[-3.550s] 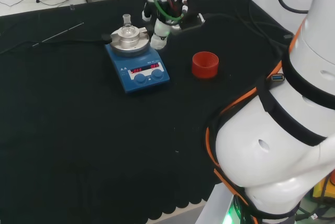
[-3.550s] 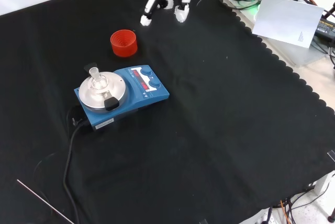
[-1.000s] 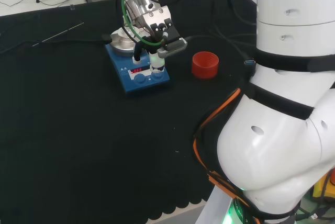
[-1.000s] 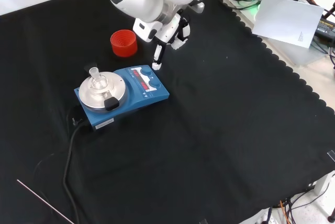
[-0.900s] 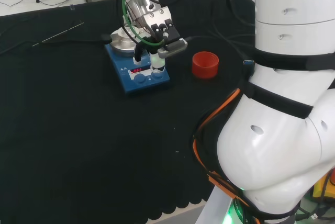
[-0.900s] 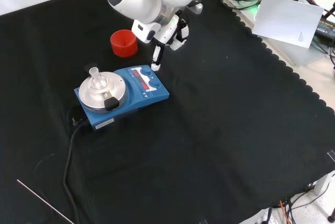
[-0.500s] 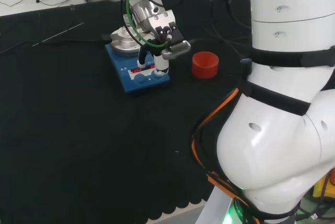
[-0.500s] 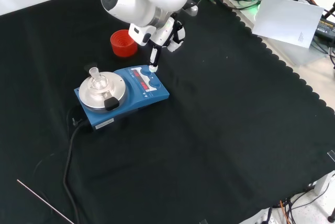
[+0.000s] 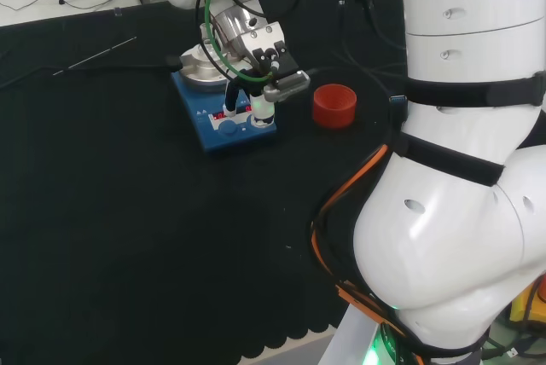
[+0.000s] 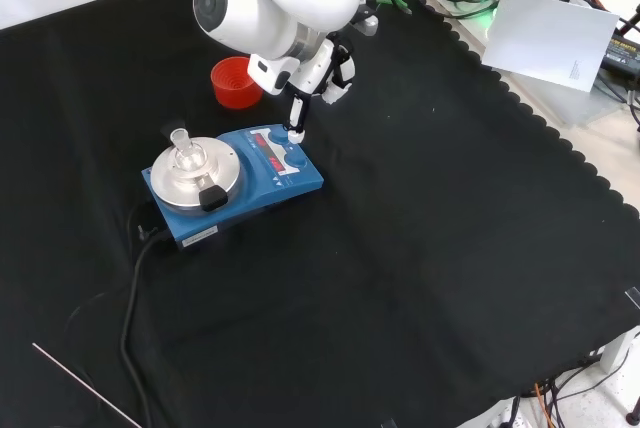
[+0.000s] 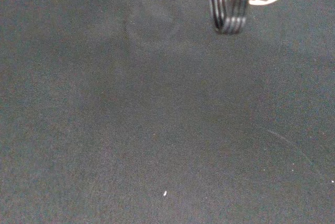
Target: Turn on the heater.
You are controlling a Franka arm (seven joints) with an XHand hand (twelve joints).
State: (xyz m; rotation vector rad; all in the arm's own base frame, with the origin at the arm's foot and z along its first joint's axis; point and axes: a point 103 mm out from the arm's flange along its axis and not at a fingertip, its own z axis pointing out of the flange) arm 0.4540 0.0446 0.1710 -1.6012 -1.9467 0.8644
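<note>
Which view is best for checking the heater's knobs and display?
Front view: the heater lies unobstructed, with its red display and both knobs visible and the hand reaching down to the panel's far edge. In the head view the hand hides part of the panel. The wrist view gives black cloth.

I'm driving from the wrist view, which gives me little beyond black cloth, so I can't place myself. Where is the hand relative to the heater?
Observer: In the front view the hand hangs over the blue heater's control panel, one straight finger pointing down at it.
Operator: Which end of the panel?
Observer: The end nearest the red ring stand. In the head view the fingertip sits over the right-hand knob, and the left knob is uncovered.
Operator: Is it touching?
Observer: I can't tell; the tip looks to be at the knob, but no view shows a clear gap or contact.
Operator: Anything on the hotplate?
Observer: A small glass flask stands on the metal plate, away from the hand.
</note>
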